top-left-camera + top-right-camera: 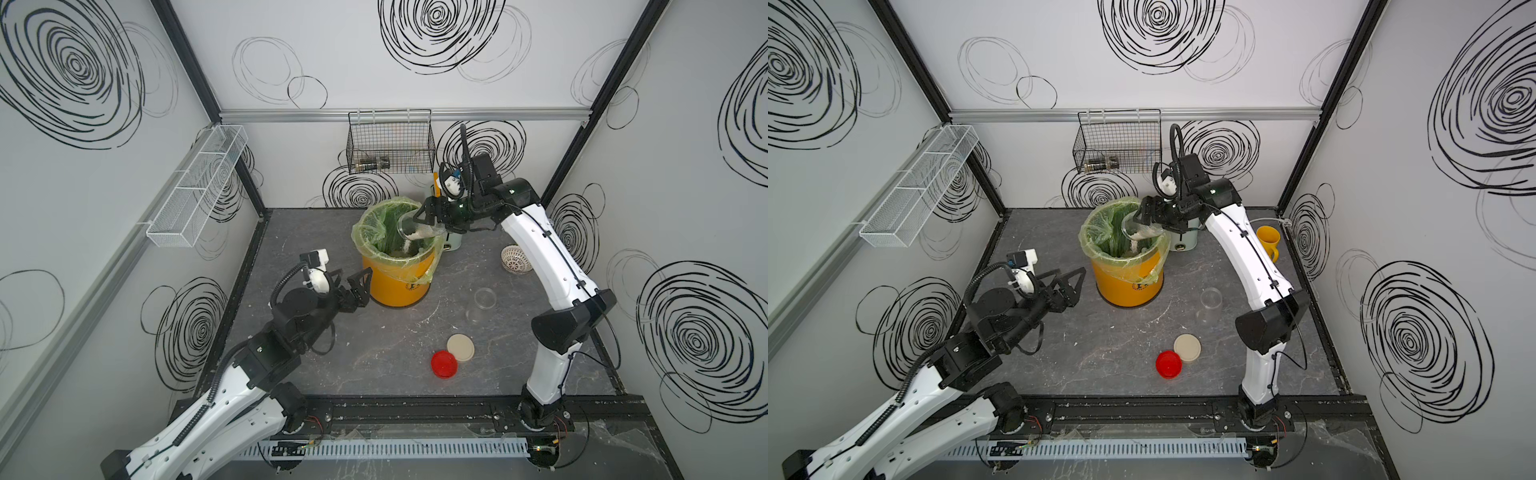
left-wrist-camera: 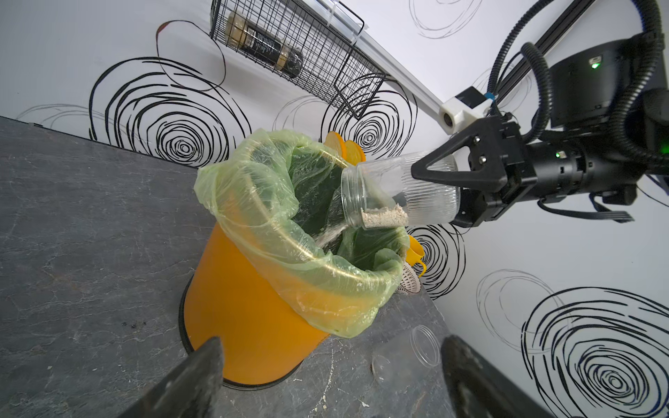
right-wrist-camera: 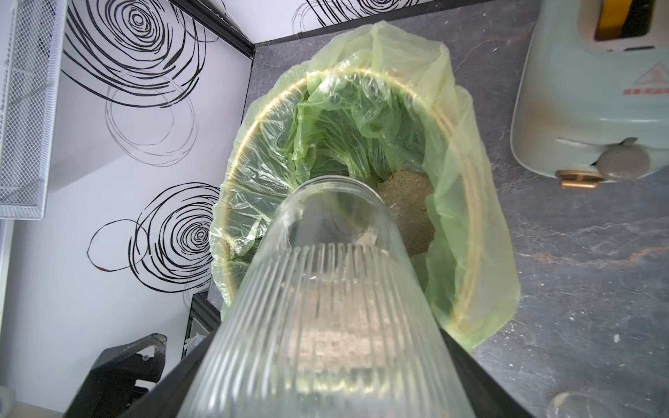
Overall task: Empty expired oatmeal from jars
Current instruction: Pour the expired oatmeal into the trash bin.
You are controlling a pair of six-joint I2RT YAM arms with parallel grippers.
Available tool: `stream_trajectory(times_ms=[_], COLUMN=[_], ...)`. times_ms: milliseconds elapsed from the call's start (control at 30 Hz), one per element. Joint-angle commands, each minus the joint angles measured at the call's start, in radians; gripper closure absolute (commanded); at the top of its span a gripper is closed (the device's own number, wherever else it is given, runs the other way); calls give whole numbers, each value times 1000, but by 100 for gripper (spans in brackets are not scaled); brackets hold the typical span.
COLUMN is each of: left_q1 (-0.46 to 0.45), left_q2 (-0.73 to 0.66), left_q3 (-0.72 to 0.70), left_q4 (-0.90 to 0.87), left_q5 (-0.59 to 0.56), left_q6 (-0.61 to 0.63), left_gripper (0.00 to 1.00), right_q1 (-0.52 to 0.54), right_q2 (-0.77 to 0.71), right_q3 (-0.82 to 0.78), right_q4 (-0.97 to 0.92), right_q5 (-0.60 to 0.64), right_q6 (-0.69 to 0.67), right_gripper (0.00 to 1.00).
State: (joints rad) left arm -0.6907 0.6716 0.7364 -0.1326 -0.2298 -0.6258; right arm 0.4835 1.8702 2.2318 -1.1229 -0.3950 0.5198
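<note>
**Both top views.** A dark grey stone-patterned worktop (image 1: 374, 353) fills the floor of a white booth. Near the middle of its back edge stands a big orange bucket (image 1: 399, 286) lined with a pale green plastic bag (image 1: 370, 232). The right gripper (image 1: 424, 222) clamps a ribbed clear jar (image 1: 409, 230). The jar is tilted mouth-down over the bucket's rim, and pale beige oatmeal (image 1: 417, 237) lies along its lower wall. The left gripper (image 1: 358, 286) hovers just left of the bucket with its jaws spread wide, holding nothing. An empty clear jar (image 1: 482, 301) stands upright and lidless between the bucket and the worktop's right edge. Toward the front edge lie a cream round lid (image 1: 460, 347) and a red round lid (image 1: 444, 363), their edges meeting. In a top view, a yellow mug (image 1: 1268, 241) stands near the right edge, toward the back.

**Left wrist view.** The left gripper's two dark fingers (image 2: 195, 376) sit far apart, framing the bucket. The ribbed jar's open mouth hangs over the bag. A small wedge of flakes sits at its neck, and a pale blurred streak runs from the mouth down into the bag.

**Right wrist view.** The ribbed jar points away between the gripper's fingers, its mouth over the bucket. A tan heap of oatmeal (image 3: 409, 213) lies at the bottom of the bag. A pale green appliance (image 3: 586, 108) stands on the worktop near the bucket.
</note>
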Motion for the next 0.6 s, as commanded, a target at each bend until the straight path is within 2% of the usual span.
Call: stream_trajectory(times_ms=[0,100,233,367,467,567], left_q1=[13,19,22,23,22,21], left_q2=[-16,-23,-29,-35,-37,-36], left_q3=[-18,-29,-46,-60,-63,-60], left_q4=[47,60,76,89,94,92], left_q5=[13,29,45,49,46,47], left_q6=[-12,-17,-26,-29,-29,-28], left_gripper=[4,4,4,4,4,4], right_q1=[-6,-9,-24,-72,-94,-97], right_q2=[-7,8,43,50,34,-17], right_q3=[26,41,135,140,94,-26], right_q4=[-16,-54,-136,-155,-104,11], right_q5=[-44,-73,-52,-133,-217,-296], right_q6=[45,69,105,161,222,306], right_gripper=[90,92,95,96,96,96])
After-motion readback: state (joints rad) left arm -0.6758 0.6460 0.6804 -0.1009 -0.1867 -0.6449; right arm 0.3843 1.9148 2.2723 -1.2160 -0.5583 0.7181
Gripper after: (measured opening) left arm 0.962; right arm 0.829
